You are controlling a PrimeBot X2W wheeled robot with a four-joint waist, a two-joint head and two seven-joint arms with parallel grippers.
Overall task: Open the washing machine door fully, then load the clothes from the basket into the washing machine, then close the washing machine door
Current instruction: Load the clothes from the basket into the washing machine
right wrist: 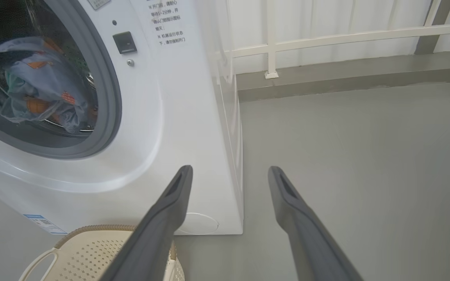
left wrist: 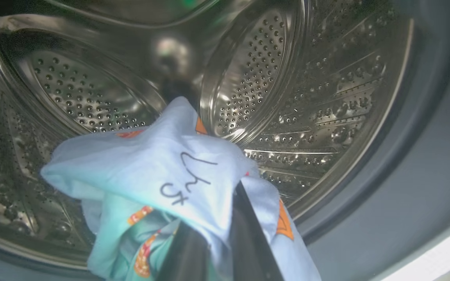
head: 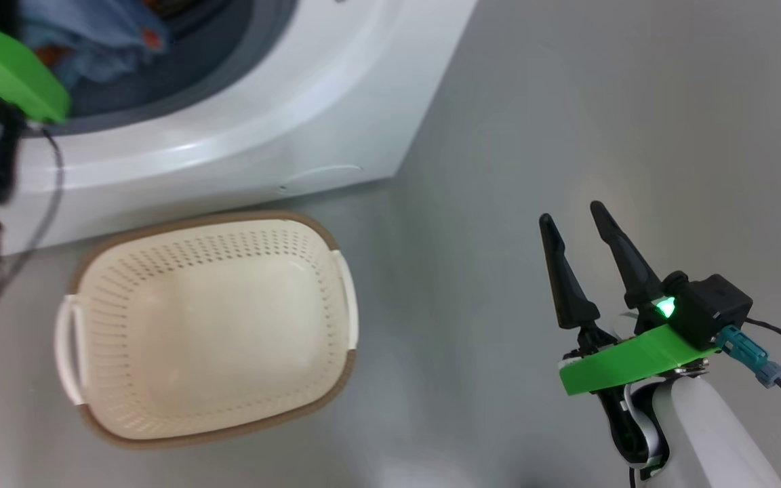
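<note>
The light blue fabric clothes printed with orange-brown bears [left wrist: 150, 171] hang bunched inside the steel perforated drum [left wrist: 287, 78] of the big white front-loading washing machine [right wrist: 178, 117], just past its grey rubber gasket [right wrist: 108, 89]. My left fingers [left wrist: 248, 234] are closed on them, a fold draping over both. Black handwritten strokes cross the cloth; I cannot read them. On the washer's front, beside a small black latch socket [right wrist: 124, 42], run lines of small Chinese print. A blue label [right wrist: 39, 223] sits low on the panel, too small to read. The cream-white perforated plastic basket with a brown rim [head: 228, 220] stands on the grey floor [head: 567, 102] right before the machine, its pale bottom showing. My right fingers [right wrist: 170, 203] are spread wide, holding nothing, over the floor to the basket's right, apart from it. A white railing [right wrist: 326, 39] runs behind.
</note>
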